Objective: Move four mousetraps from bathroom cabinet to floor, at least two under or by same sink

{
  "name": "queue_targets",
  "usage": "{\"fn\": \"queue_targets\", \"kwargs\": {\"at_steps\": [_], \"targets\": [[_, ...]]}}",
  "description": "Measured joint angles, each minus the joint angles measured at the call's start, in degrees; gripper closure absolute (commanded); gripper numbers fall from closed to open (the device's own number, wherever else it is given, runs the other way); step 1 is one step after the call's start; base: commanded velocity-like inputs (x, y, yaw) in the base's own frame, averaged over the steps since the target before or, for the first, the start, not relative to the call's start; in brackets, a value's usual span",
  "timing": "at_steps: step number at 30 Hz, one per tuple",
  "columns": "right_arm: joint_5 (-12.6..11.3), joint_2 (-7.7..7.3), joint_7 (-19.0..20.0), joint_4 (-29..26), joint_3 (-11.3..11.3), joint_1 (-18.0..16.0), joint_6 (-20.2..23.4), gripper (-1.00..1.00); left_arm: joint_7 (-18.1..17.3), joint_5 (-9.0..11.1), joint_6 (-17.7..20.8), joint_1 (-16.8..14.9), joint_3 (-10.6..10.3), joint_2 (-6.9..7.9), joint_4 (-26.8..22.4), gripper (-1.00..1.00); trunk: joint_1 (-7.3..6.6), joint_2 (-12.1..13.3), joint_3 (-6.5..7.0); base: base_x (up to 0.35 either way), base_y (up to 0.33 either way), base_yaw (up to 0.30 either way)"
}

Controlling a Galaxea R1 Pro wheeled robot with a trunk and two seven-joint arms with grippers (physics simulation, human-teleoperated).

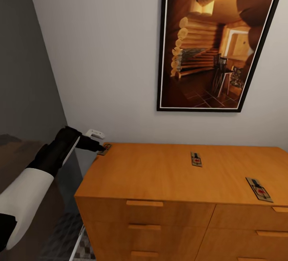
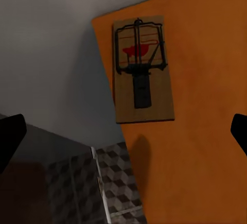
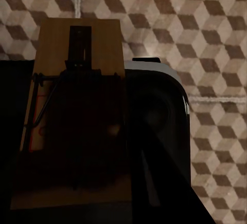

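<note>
**Q:** Location of the mousetraps?

**A:** Three on the flat top of the low orange-brown wooden cabinet with bar handles. Small tan wooden corner mousetrap with black wire and red mark at the rear left corner, lying flat, one long side along the top's side edge in the left wrist view. Middle mousetrap near the back edge, well apart from the first. Right-hand mousetrap nearer the front, lying at an angle. Fourth mousetrap in the right wrist view, raised above the cube-patterned brown, beige and white bathroom floor and in front of a dark grey rounded body.

**Q:** State of each claw?

**A:** Left gripper released, black fingers spread wide, poised at the corner mousetrap without touching it. Right gripper clenched on the fourth mousetrap, near end of the board in deep shadow.

**Q:** Surroundings?

**A:** Pale wall behind the cabinet, with a black-framed picture of a log interior above the cabinet top.
</note>
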Motion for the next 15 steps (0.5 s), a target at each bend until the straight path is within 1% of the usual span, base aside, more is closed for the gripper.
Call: {"fn": "queue_targets", "kwargs": {"at_steps": [8,13,15], "targets": [[0.0,0.0,0.0,0.0,0.0,0.0,0.0,1.0,0.0,0.0,0.0,0.0,-0.2,-0.54,0.8,-1.0,0.01,0.0,0.0,0.01,0.0,0.0],[0.0,0.08,0.0,0.0,0.0,0.0,0.0,1.0,0.0,0.1,0.0,0.0,-0.7,-1.79,0.9,-1.0,0.01,0.0,0.0,0.001,0.0,0.0],[0.0,0.08,0.0,0.0,0.0,0.0,0.0,1.0,0.0,0.1,0.0,0.0,-0.7,-2.0,0.9,-1.0,0.01,0.0,0.0,0.0,0.0,0.0]]}}
